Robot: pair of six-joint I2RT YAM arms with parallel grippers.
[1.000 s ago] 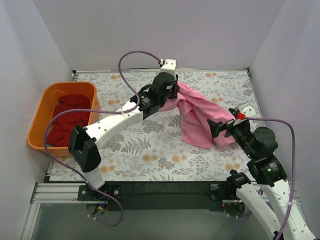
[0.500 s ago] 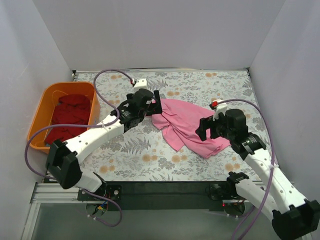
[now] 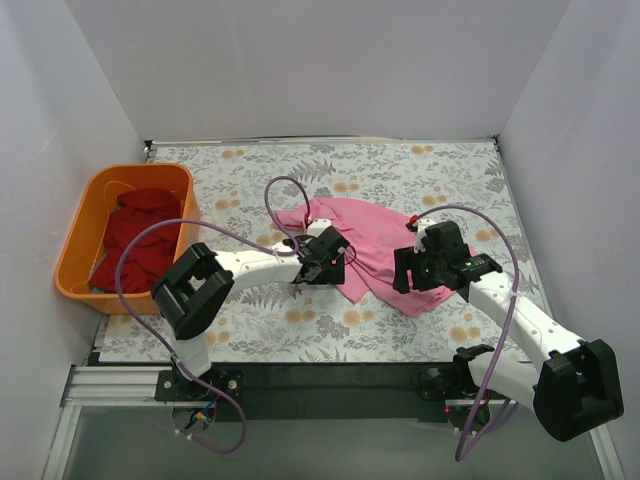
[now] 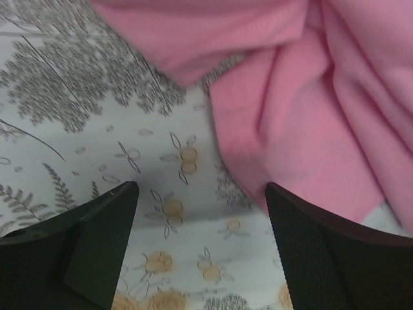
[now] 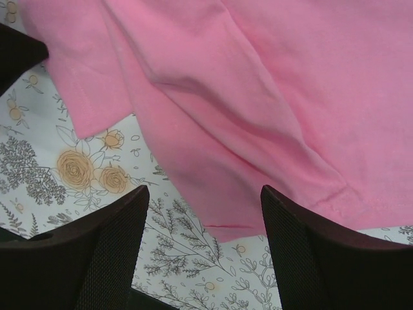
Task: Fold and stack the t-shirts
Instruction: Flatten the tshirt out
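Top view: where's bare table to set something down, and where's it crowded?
Bare: the far strip between the back wall and the pink t-shirt; the far-left patch between the orange basket and the shirt; the near strip between the arm bases. Crowded: centre-right, where the left pincer and right pincer sit open at the shirt's near edge.

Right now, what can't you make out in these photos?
- Dark red shirts, top view: heaped in the basket, so the lower ones are buried and their number cannot be counted.
- Pink shirt, top view: crumpled, with the left arm and right arm covering parts of it; neck and sleeves cannot be told apart.
- Pink shirt, both wrist views: cut off by the picture edges.
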